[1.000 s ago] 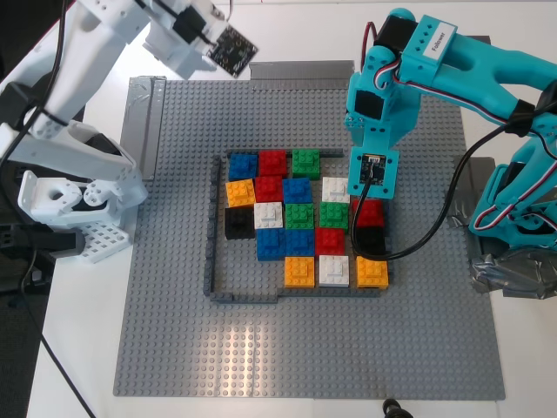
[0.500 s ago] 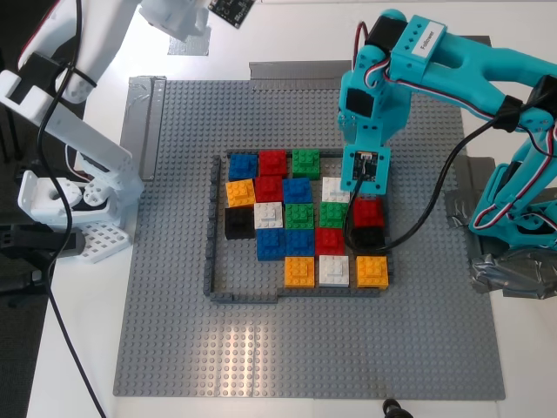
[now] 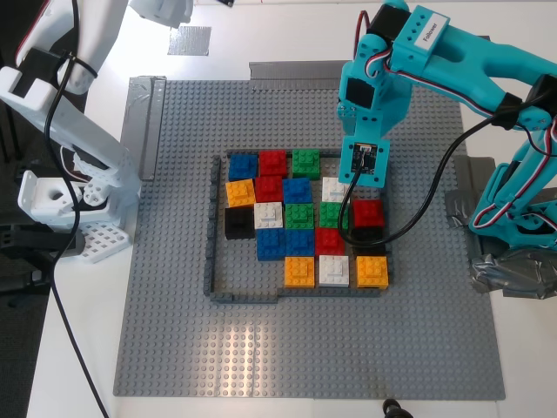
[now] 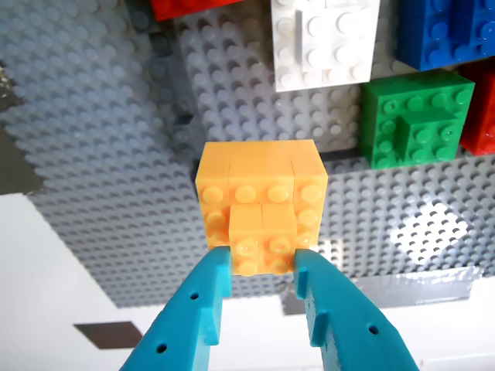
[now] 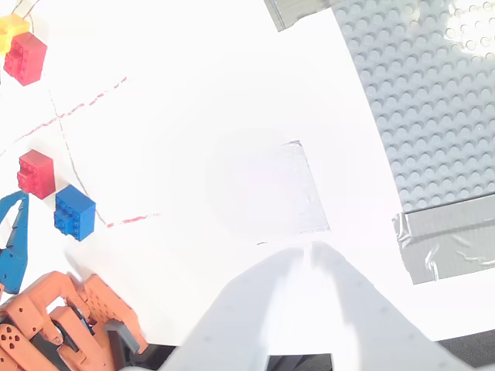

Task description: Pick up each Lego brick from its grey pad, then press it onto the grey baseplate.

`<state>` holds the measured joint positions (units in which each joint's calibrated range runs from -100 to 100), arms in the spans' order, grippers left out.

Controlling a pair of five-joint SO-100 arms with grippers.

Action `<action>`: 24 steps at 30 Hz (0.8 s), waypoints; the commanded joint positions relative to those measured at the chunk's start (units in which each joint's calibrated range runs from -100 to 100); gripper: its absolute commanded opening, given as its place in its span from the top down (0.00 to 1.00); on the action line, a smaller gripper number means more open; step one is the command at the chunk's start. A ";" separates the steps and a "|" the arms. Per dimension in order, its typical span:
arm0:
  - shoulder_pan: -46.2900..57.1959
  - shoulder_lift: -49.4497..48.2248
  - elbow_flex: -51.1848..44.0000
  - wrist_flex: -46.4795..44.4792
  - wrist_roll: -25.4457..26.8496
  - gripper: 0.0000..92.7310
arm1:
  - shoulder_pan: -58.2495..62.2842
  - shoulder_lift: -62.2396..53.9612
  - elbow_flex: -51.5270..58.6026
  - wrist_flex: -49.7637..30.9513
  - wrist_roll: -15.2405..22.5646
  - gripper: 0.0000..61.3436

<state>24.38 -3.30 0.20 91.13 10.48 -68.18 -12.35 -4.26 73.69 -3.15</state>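
Note:
In the first wrist view my first gripper, the teal one, is shut on the orange brick. The brick hangs over the grey baseplate beside the thin dark frame; whether it touches the studs I cannot tell. In the exterior view this gripper stands over the back right part of the frame, hiding its brick. My second gripper, white and blurred, shows no gap between its fingers. It hovers just off a bare grey pad. That pad lies behind the baseplate.
Inside the frame sit several coloured bricks, among them white, green and orange. Silvery tape holds the plate's edges. Loose blue and red bricks lie on the white table near an orange device.
The teal gripper has shifted toward the back of the frame with the orange brick. The white arm has swung up and mostly out of the exterior view's top edge, past the pad.

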 commanded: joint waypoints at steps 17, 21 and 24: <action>-0.91 5.79 -5.84 -2.77 0.24 1.00 | -0.55 6.77 -12.58 1.00 -1.17 1.00; -1.06 7.67 -8.73 -2.77 0.24 1.00 | -0.99 8.83 -17.73 5.40 -0.88 1.00; -1.06 9.48 -10.44 -2.77 0.24 1.00 | -1.06 9.60 -19.45 7.67 0.10 1.00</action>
<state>23.64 5.24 -6.24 88.61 10.48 -69.00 -2.16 -16.73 78.52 -3.93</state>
